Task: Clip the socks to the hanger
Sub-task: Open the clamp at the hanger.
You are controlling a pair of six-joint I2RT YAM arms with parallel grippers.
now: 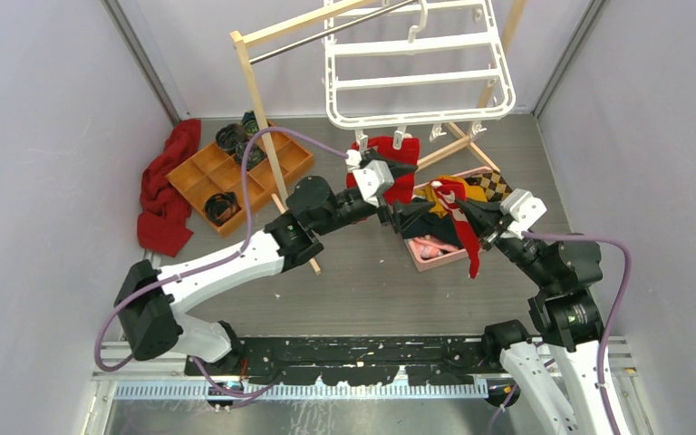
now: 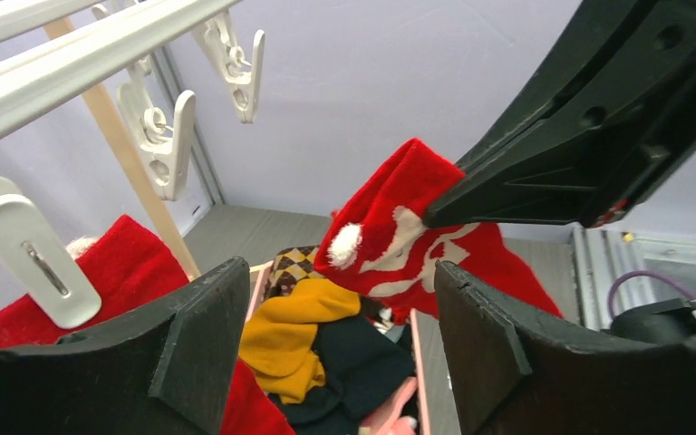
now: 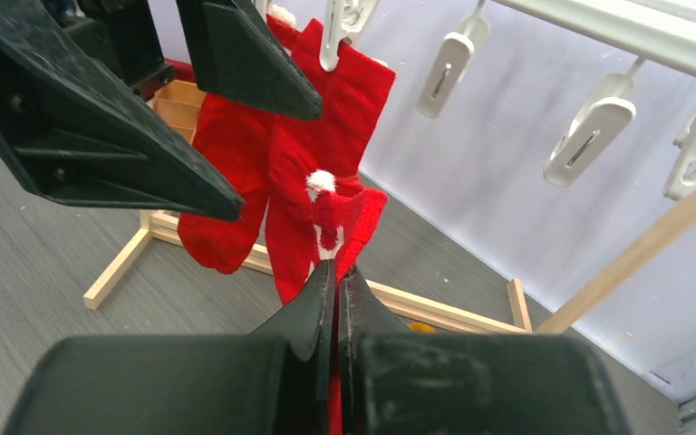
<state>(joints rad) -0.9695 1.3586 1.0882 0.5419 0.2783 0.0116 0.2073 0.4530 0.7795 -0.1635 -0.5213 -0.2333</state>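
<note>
Grey wood-look boards make the surface (image 1: 362, 281) between pale walls. Above it, a small bright red sock with a white pattern and a white pompom (image 2: 390, 190) is held in the air, just under the lower edge of the large white plastic hanger frame (image 1: 417, 80). The right gripper (image 3: 336, 281) is closed tight on the upper part of this sock, so the rest hangs down freely toward the pink basket (image 1: 430, 260) of mixed garments. I think it holds the sock this high so that the edge can reach a clip. The left gripper (image 2: 340, 272) stands just beside, with its fingers wide apart and nothing between them. It seems ready to take the sock or to press a clip open. Two more red socks (image 3: 236, 172) already hang from the hanger's lower edge, close to the left gripper. Several white clips (image 3: 587, 138) next to them are free. The hanger hangs on a light wooden rack with a metal rod (image 1: 270, 136), which probably keeps the clips where both arms can reach.
</note>
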